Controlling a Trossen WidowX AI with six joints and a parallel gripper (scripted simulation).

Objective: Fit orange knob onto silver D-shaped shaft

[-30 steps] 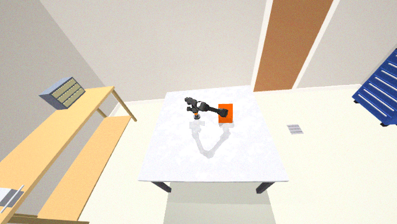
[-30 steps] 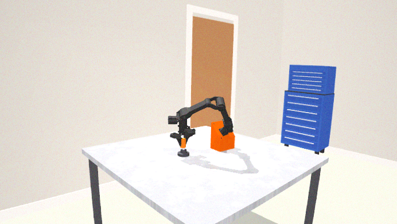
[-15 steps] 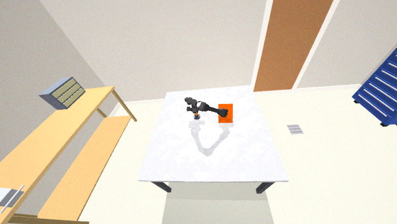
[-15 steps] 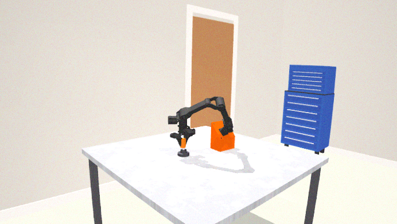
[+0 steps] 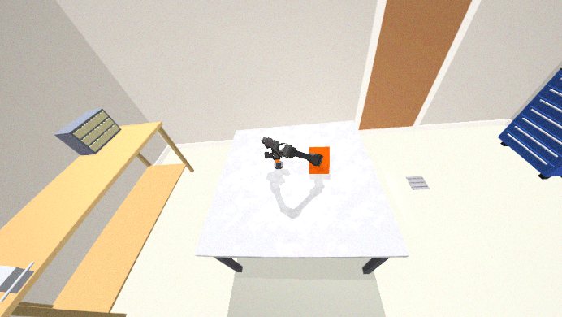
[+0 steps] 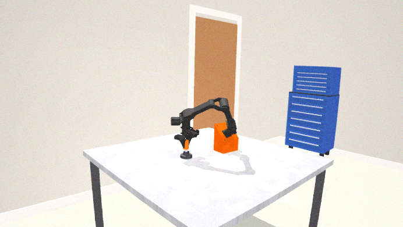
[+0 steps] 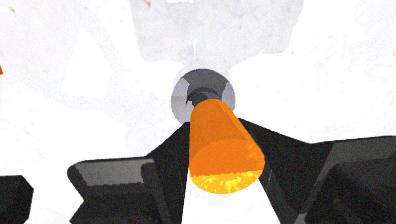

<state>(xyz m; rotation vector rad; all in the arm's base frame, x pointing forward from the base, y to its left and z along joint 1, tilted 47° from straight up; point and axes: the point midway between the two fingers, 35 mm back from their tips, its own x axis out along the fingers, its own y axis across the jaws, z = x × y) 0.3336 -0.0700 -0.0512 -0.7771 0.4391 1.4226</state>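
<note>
My gripper is shut on the orange knob. The knob is held roughly upright above the dark round pedestal, which stands on the table. In the exterior view a small light gap shows between the knob's lower end and the pedestal's top. In the wrist view the knob's far end overlaps the middle of the pedestal. The shaft's flat side and the hole under the knob are hidden.
The arm's orange base block stands on the white table, to the right of the pedestal in the top and exterior views. A wooden bench and a blue drawer cabinet stand away from the table.
</note>
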